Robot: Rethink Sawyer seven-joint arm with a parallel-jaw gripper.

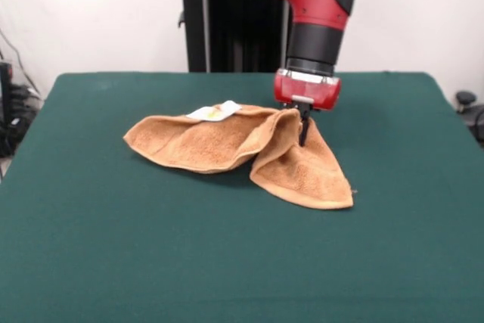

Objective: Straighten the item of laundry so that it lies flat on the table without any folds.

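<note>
An orange-tan terry towel (227, 149) lies folded and bunched on the dark green table (227, 262), a little behind the middle. A small white label (215, 111) shows on its back edge. One flap hangs down to the front right, ending in a corner (344, 200). My gripper (303, 128) comes down from the red and black arm above and is shut on the towel's raised fold at the right, holding that part lifted a little off the table.
The black pedestal (219, 28) stands behind the table's far edge. Dark cables and gear (11, 111) sit off the table's left side, and a dark object (466, 100) off the right side.
</note>
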